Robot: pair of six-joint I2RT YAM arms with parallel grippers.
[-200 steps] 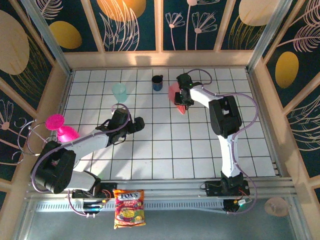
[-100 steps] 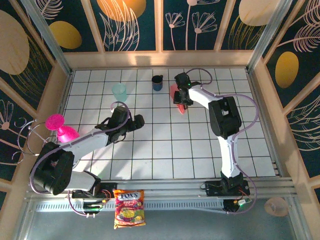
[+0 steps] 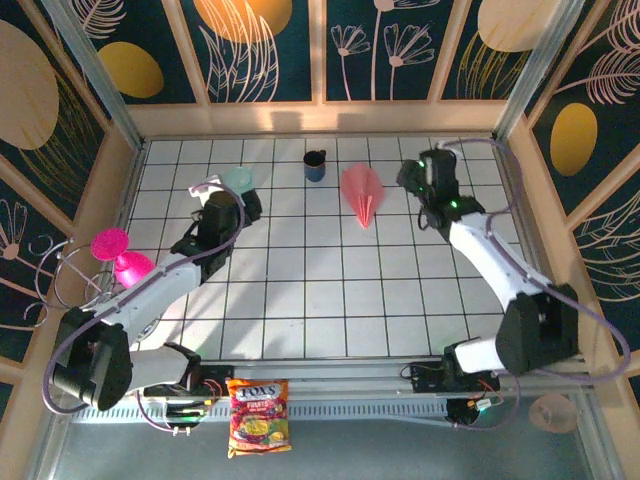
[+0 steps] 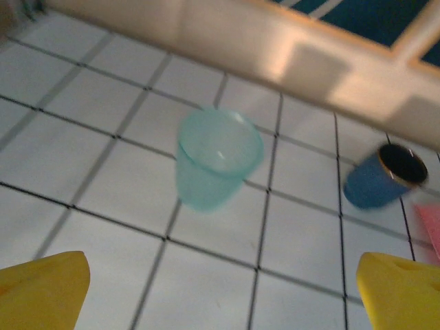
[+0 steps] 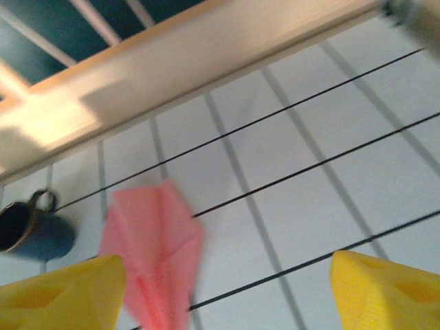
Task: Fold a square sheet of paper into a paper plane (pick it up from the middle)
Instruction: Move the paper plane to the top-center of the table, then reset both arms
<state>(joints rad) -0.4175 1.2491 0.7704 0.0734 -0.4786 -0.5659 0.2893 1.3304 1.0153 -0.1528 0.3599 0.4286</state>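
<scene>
The paper plane (image 3: 362,195) lies on the surface (image 3: 330,300), far middle, near the blue cup (image 3: 315,166). My right fingers (image 5: 62,289) are wide and empty near it; my left fingers (image 4: 41,285) are wide too. It looks light, thin, easy to crush. I'd pinch its middle fold softly.

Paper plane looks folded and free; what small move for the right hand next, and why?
Probably pull the right hand back toward its base: the paper plane lies flat on the tiles as a creased dart, and the hand is open beside it, holding nothing, so the fold looks done.
</scene>
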